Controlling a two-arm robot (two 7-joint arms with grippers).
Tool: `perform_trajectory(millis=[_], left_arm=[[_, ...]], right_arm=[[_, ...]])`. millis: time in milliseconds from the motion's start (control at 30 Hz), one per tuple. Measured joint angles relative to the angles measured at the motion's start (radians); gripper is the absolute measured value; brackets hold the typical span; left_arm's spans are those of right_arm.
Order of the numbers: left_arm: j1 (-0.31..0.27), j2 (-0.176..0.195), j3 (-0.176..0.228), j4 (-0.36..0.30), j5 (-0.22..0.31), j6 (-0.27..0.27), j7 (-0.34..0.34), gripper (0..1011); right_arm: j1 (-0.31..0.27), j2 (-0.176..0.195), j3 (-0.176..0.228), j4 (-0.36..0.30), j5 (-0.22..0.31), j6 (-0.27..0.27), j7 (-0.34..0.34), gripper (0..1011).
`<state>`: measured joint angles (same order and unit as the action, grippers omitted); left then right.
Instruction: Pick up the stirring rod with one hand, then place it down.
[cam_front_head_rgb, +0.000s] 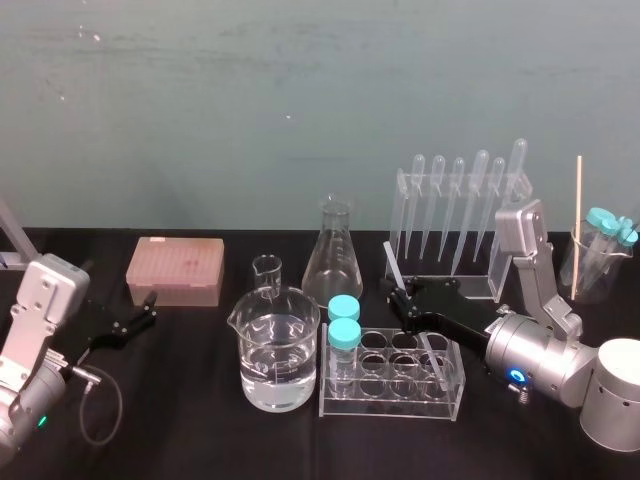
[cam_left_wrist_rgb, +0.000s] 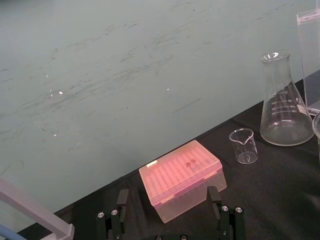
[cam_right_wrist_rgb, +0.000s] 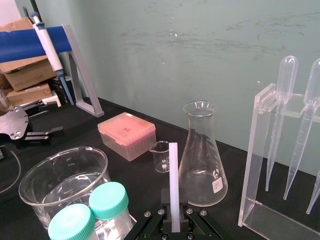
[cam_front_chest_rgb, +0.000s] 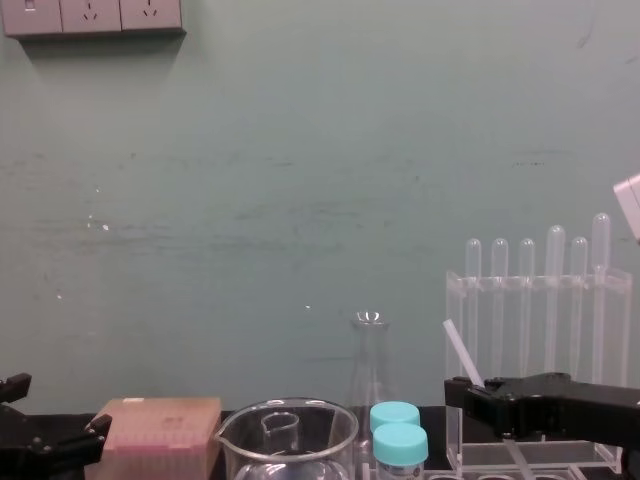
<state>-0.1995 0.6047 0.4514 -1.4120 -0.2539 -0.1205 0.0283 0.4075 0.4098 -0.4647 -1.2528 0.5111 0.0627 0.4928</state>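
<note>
On the right side of the bench (cam_front_head_rgb: 200, 430), the right hand (cam_front_head_rgb: 405, 298) is clamped on the stirring rod (cam_front_head_rgb: 393, 263). A short piece of the rod stands out above the fingers and a longer piece goes below them. The rod is tilted, and its lower part passes over the clear tube rack (cam_front_head_rgb: 390, 408), which carries two teal-capped vials. I cannot tell if the lower tip touches the rack or hangs free.

Such a thin, smooth rod probably needs this firm pinch, so that it does not slip or swing. I judge that the fingers have only just closed and the lifting comes next. A free strip of bench is needed for the placing later, because the beaker (cam_front_head_rgb: 278, 350), the flask (cam_front_head_rgb: 333, 255) and the pipette stand (cam_front_head_rgb: 402, 200) are close around. The left hand (cam_front_head_rgb: 148, 308) lies far to the left near the pink box (cam_front_head_rgb: 175, 270), fingers apart and idle.
</note>
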Motion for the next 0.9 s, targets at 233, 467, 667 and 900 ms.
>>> perform_trajectory(millis=[233, 467, 667, 900], left_arm=[[0.0, 0.0, 0.0, 0.0, 0.0, 0.0, 0.0, 1000], [0.0, 0.0, 0.0, 0.0, 0.0, 0.0, 0.0, 1000], [0.0, 0.0, 0.0, 0.0, 0.0, 0.0, 0.0, 1000], [0.0, 0.0, 0.0, 0.0, 0.0, 0.0, 0.0, 1000]], right_arm=[[0.0, 0.0, 0.0, -0.001, 0.001, -0.001, 0.0, 72], [0.0, 0.0, 0.0, -0.001, 0.001, -0.001, 0.0, 72], [-0.003, -0.003, 0.008, -0.003, -0.001, -0.019, 0.001, 72], [-0.016, -0.025, 0.059, -0.024, 0.0, -0.125, 0.001, 72]])
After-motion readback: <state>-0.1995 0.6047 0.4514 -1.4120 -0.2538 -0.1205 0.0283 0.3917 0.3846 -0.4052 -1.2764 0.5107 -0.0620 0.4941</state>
